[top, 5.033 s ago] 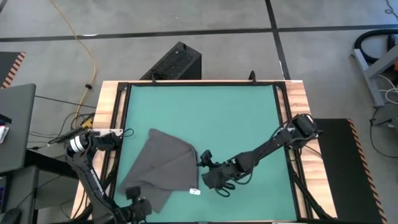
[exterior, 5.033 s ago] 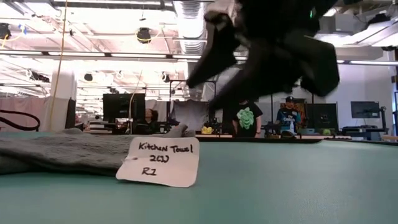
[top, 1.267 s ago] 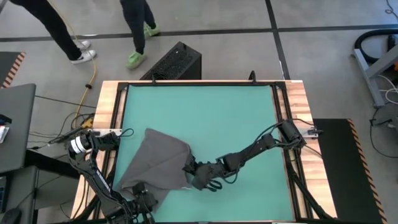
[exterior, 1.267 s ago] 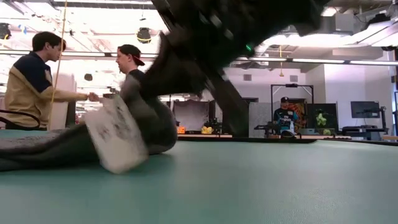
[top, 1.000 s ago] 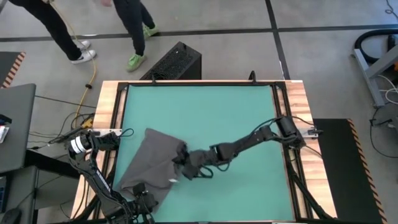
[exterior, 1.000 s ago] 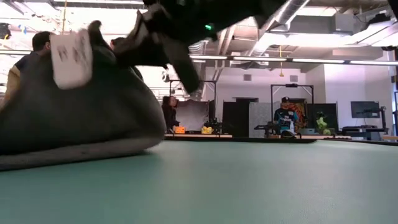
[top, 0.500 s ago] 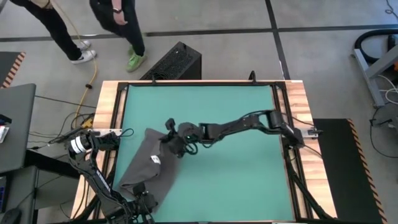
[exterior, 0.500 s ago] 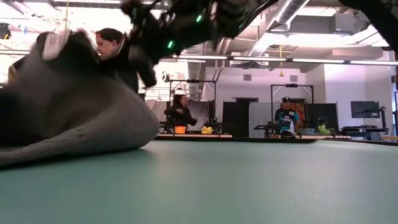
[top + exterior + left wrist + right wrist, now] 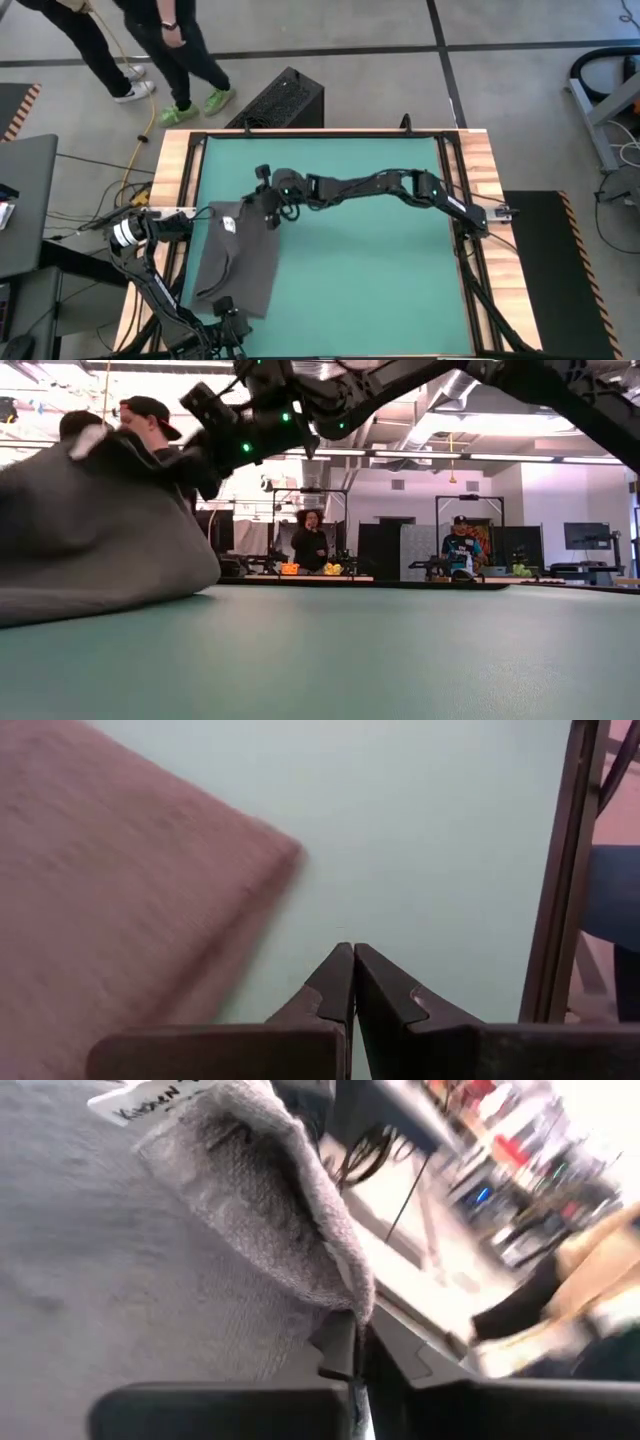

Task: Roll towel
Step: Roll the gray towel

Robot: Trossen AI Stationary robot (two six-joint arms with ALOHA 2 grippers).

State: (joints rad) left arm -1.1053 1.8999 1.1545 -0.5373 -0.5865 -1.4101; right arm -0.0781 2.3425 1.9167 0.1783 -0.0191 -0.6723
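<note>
The dark grey towel (image 9: 240,265) lies on the left part of the green mat (image 9: 370,250), folded over itself. Its white label (image 9: 228,225) sits on top near the far end. My right gripper (image 9: 262,207) reaches across from the table's right side and is shut on the towel's raised far end. In the low view the towel (image 9: 90,530) bulges up from the mat toward that gripper (image 9: 195,460). My left gripper (image 9: 352,960) is shut and holds nothing. It waits at the near left (image 9: 225,318), just beside a near corner of the towel (image 9: 100,900). My right gripper pinches a folded edge of the towel (image 9: 345,1295) between its two fingers, close to the corner with the label (image 9: 150,1100). The fingers come in slanting from the table's right side. The held end is lifted, and the rest of the cloth drapes slack down onto the mat.
The middle and right of the mat (image 9: 400,270) lie bare. A dark rail and wooden border (image 9: 180,160) frame the table. A black box (image 9: 285,100) stands beyond the far edge. People (image 9: 170,40) walk past the far left corner.
My right gripper has gone toward the table's far left corner, carrying the towel's right part up and over. That part is now folded onto the left part, and the label has travelled with it to the far left. The towel's near left end has stayed in place.
</note>
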